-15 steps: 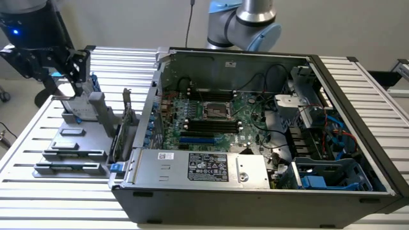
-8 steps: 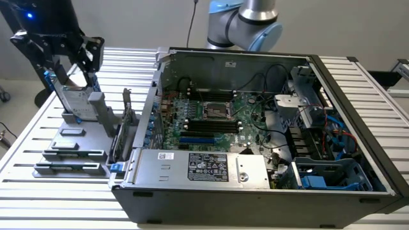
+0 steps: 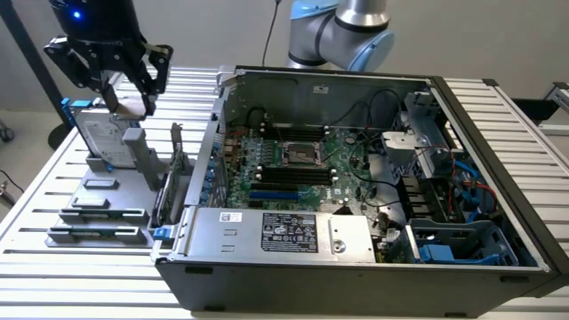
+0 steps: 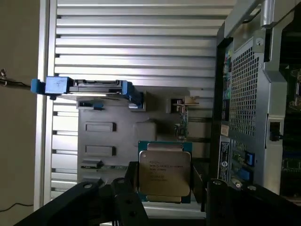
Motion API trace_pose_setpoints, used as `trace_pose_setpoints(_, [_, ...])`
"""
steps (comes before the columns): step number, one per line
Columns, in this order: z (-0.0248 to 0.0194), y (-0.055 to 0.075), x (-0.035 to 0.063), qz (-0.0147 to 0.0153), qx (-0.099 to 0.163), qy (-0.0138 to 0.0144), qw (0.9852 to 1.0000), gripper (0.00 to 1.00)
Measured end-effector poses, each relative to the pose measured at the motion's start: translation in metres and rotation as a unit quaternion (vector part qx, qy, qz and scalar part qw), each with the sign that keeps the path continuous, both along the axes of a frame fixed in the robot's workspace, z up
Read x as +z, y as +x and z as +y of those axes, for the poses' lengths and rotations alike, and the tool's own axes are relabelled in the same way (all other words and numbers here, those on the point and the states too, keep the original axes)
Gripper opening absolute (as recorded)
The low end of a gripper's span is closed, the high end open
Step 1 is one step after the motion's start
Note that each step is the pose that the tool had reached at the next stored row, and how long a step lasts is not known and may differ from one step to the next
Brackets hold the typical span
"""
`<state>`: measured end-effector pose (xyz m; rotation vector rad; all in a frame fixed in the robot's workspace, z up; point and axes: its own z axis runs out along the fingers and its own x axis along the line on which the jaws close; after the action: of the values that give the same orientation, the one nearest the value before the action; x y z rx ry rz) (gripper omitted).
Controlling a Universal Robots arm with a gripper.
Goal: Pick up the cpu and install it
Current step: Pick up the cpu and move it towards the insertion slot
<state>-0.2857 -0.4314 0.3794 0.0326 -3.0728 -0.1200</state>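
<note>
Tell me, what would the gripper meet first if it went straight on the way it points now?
Probably the grey parts holder: the gripper, its jaws closed on the cpu, points down at it, next to the hard drive. The held cpu would touch first; depth is unclear.

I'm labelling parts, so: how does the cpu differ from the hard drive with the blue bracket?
The cpu is a small square chip; the hard drive is a far bigger slab. The cpu is held in the tool, off the grey holder; the hard drive stands on edge in that holder. The cpu has a green rim, the hard drive a blue bracket. Both have silvery metal faces.
</note>
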Motion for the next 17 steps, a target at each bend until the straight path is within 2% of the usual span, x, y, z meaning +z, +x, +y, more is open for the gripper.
trace_pose_setpoints(7, [0.0000,0.032,0.0043,0.0001,0.000,0.0056,1.0000,0.55])
trace_pose_setpoints(17, [0.0000,0.078,0.0087,0.0003,0.000,0.0108,0.9999,0.55])
